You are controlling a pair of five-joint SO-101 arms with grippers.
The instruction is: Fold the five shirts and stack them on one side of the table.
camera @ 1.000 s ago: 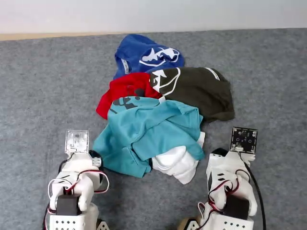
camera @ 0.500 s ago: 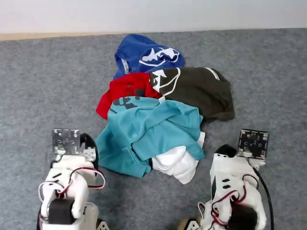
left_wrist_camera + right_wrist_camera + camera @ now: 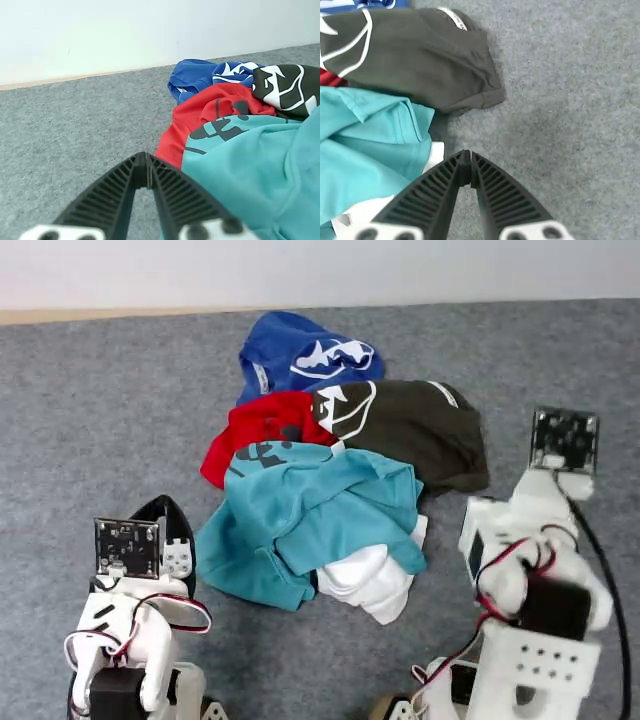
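Sprawling on the counter (image 3: pixel 90 400), five shirts lie heaped, none folded; pulling one free is likely the step in hand; the teal shirt (image 3: pixel 310 510) tops the heap, dark shirt (image 3: pixel 410 430), blue shirt (image 3: pixel 300 350) and red shirt (image 3: pixel 255 425) beyond it, white shirt (image 3: pixel 370 580) under its near edge; left tool (image 3: pixel 146 157) and right tool (image 3: pixel 466 155) flank it, both pressed together, empty; next, one must spread to pinch a hem.

- Blocked in the middle of the table (image 3: pixel 80 410) by a heap of overlapping shirts (image 3: pixel 300 502)
- Free to pass over grey surface left and right of the heap, and in a narrower strip on the near side
- Crowded at the far end by the blue shirt (image 3: pixel 300 355), near the wall (image 3: pixel 320 265)
- Flanked closely at the left gripper (image 3: pixel 146 160) by the teal shirt (image 3: pixel 250 165)
- Faced at the right gripper (image 3: pixel 465 161) by the dark shirt (image 3: pixel 415 55), white shirt (image 3: pixel 437 149) just beside
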